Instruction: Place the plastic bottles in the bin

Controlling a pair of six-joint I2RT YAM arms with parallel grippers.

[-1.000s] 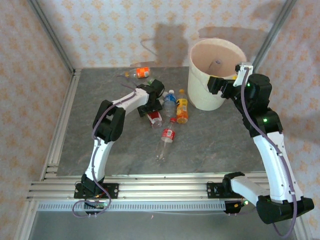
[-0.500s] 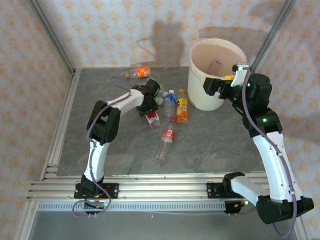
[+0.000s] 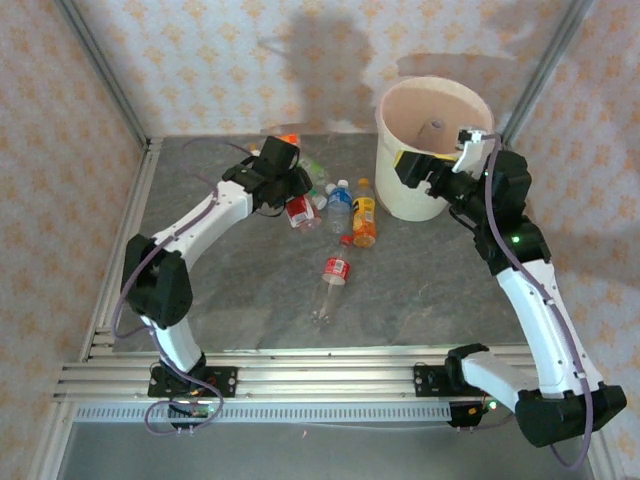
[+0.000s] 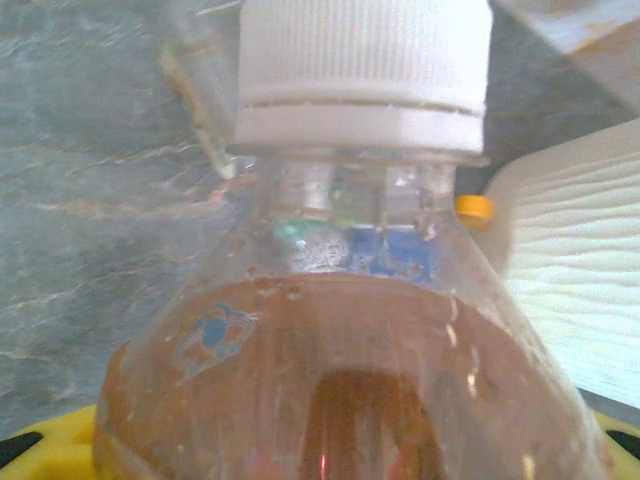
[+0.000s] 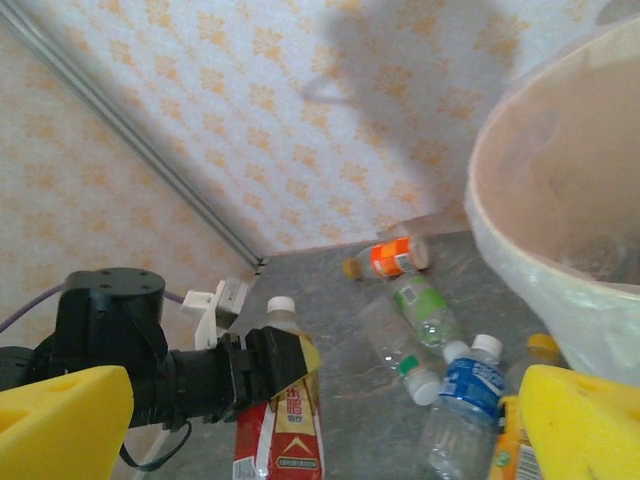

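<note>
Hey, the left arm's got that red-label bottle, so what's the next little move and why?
Probably carry it right and up toward the bin: the left pincer is shut on the red-labelled bottle, and the bin stands well to its right. The open right pincer sits by the bin's near wall, so steer clear.

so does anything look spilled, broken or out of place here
Nothing spilled or broken. Bottles lie on their sides in a loose cluster left of the bin, and one red-capped bottle lies apart on its own. The left fingers grip a white-capped, red-labelled bottle by its neck.
</note>
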